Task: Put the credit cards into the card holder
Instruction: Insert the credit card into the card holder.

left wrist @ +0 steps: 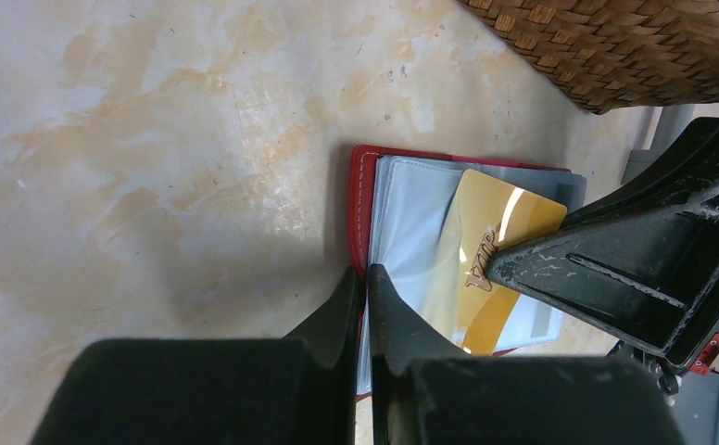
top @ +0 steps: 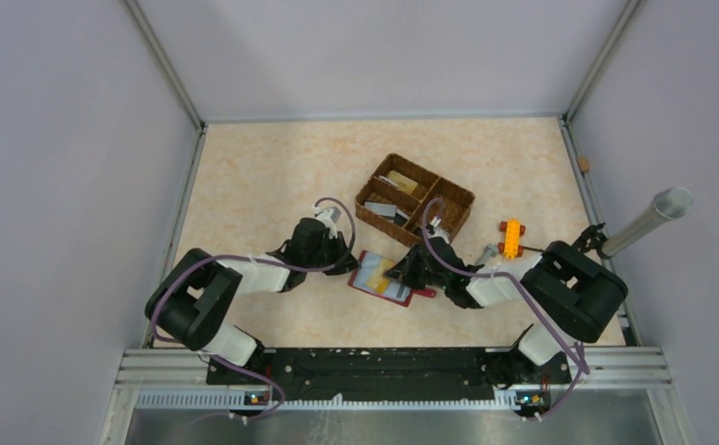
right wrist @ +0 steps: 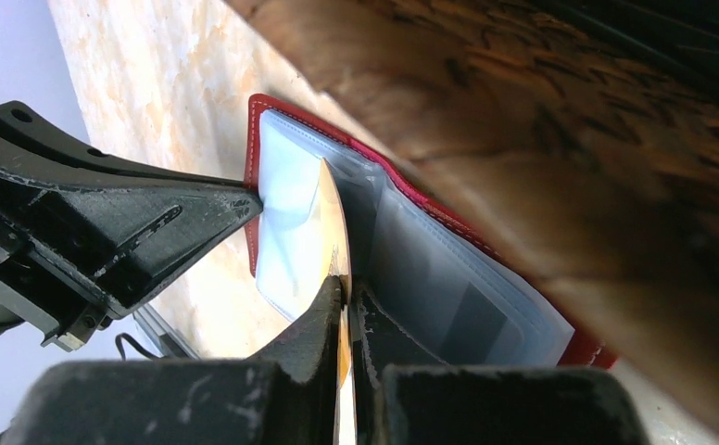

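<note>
The dark red card holder lies open on the table, clear pockets facing up. My left gripper is shut on its left edge, pinching the red cover and a clear sleeve. My right gripper is shut on a gold credit card, held on edge. In the left wrist view the gold card slants across the holder, its far end under a clear sleeve. The right fingers cover its near end. More credit cards lie in the basket.
The brown divided wicker basket stands just behind the holder, close to my right wrist. An orange toy and a metal cylinder sit at the right. The left gripper's tip shows in the right wrist view.
</note>
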You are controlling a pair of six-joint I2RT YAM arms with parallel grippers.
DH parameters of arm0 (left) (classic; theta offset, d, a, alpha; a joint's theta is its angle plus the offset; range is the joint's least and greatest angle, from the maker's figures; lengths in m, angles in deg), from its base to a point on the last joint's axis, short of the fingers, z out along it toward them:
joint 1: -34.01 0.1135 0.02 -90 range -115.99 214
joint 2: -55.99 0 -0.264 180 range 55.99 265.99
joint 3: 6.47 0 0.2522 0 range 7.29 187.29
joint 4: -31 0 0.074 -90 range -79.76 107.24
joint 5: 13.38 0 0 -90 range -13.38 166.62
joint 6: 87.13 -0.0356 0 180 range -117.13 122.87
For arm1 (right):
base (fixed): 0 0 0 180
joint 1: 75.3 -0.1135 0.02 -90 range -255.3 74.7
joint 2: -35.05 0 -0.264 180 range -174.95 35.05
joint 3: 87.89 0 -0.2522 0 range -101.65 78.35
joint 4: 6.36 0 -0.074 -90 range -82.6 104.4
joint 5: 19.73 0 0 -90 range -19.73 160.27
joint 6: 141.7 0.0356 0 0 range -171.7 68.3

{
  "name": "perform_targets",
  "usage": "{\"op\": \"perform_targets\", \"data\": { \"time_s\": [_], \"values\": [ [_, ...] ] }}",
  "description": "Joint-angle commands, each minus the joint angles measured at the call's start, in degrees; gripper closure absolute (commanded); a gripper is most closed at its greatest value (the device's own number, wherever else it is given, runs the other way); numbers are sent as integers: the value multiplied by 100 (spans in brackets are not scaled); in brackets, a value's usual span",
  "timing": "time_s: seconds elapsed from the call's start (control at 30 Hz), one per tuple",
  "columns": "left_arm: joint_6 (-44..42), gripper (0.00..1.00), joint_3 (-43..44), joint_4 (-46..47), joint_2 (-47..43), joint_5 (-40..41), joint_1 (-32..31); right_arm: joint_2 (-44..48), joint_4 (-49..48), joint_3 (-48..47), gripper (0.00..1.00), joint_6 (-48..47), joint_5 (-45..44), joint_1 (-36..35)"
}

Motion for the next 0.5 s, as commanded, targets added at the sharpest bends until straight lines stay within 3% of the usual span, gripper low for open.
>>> {"op": "perform_targets", "data": {
  "time_s": [0.0, 0.47],
  "values": [
    [-227, 96, -245, -582, 92, -170, -53, -461, 1095, 249, 100, 245, 82, -99],
    [-110, 100, -283, -622, 24, 84, -53, 94, 1377, 636, 100, 681, 254, -118]
  ]
}}
